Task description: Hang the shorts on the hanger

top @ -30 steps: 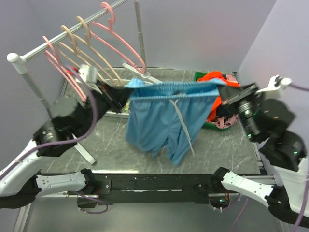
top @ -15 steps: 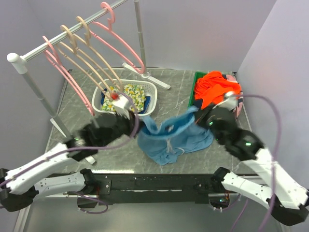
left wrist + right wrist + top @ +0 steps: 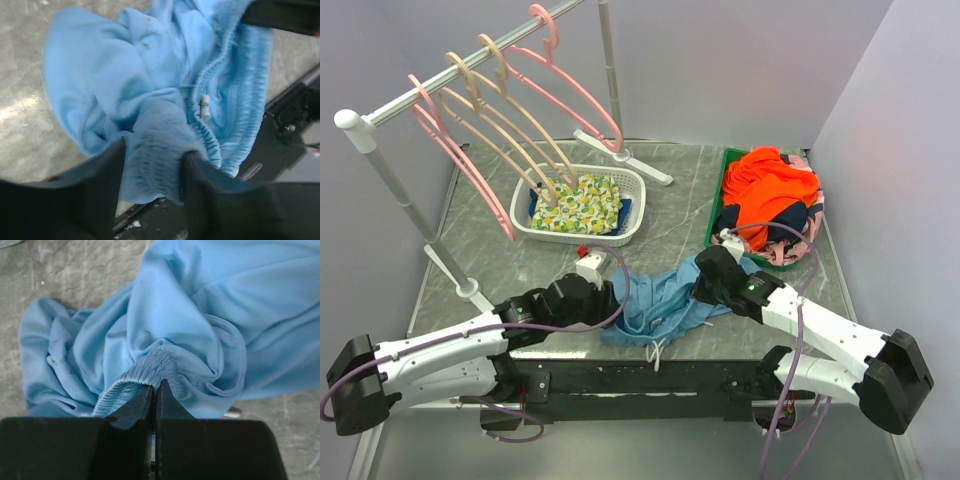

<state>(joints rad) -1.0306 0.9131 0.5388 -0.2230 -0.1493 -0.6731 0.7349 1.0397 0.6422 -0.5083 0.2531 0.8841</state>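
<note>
Place: I take this for a robotics lab cell staged for laundry work, not a home.
Walls: plain lilac panels (image 3: 720,70) box in my marble-patterned tabletop (image 3: 670,215) along its far, left and right edges.
Mounting: my two arms (image 3: 820,325) sit on a black rail (image 3: 640,380) along the near edge.
Props: a clothes rail (image 3: 440,84) carrying hangers (image 3: 505,125) over the far left corner, a white basket (image 3: 565,237), and a green bin (image 3: 723,185) heaped with garments by the far right corner.
</note>
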